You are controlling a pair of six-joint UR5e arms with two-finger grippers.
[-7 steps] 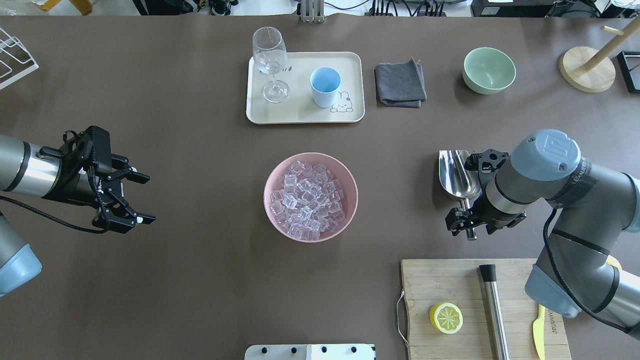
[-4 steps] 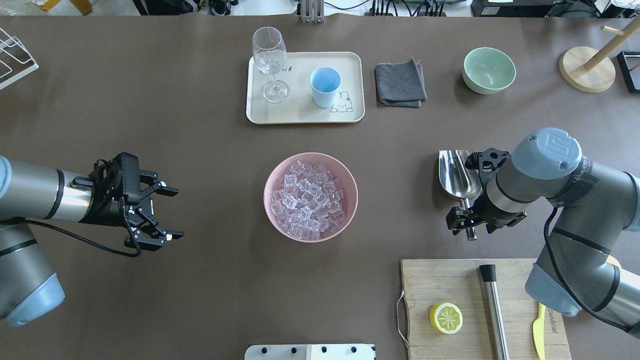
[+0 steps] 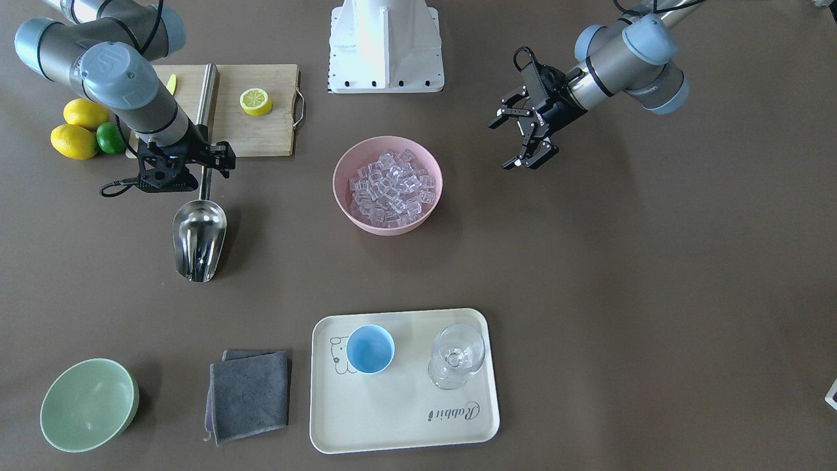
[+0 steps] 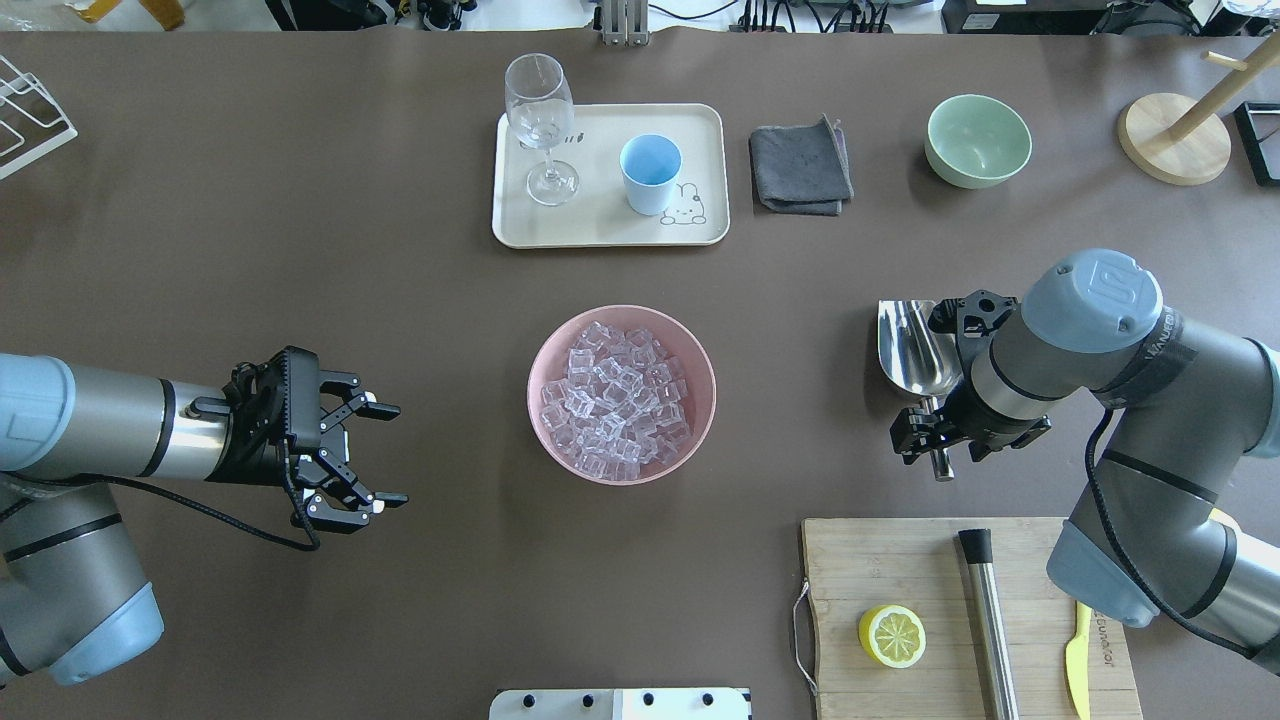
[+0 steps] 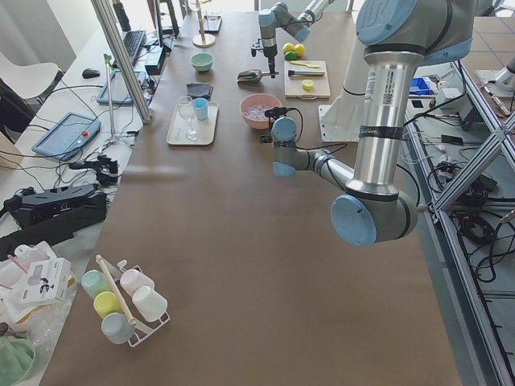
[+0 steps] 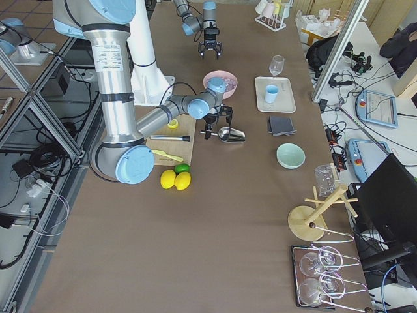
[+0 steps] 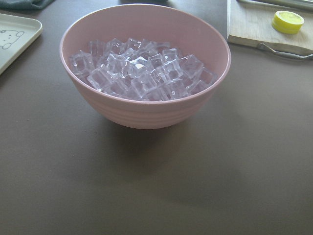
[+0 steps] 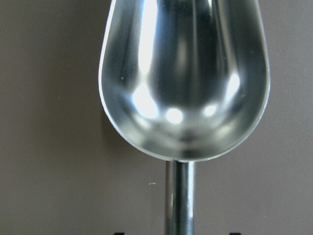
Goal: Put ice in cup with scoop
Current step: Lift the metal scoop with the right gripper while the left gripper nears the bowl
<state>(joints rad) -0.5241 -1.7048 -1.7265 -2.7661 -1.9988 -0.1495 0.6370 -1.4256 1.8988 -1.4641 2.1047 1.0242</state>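
The ice [image 4: 615, 395] fills a pink bowl [image 4: 533, 400] at the table's middle and shows close up in the left wrist view [image 7: 142, 68]. The light-blue cup [image 4: 650, 172] stands empty on a cream tray [image 4: 600, 228] behind the bowl. The steel scoop [image 4: 912, 345] lies on the table right of the bowl, empty [image 8: 186, 78]. My right gripper [image 4: 938, 445] is open, its fingers on either side of the scoop's rod handle. My left gripper [image 4: 395, 453] is open and empty, left of the bowl and pointing at it.
A stemmed glass [image 4: 540, 120] shares the tray. A grey cloth [image 4: 800, 165] and a green bowl [image 4: 977, 140] lie at the back right. A cutting board [image 4: 900, 560] with a lemon half [image 4: 891, 636], a steel cylinder [image 4: 988, 620] and a yellow knife sits front right.
My left arm has moved right and nearer the front, toward the pink bowl, gripper still open. The right gripper has barely shifted over the scoop's handle.
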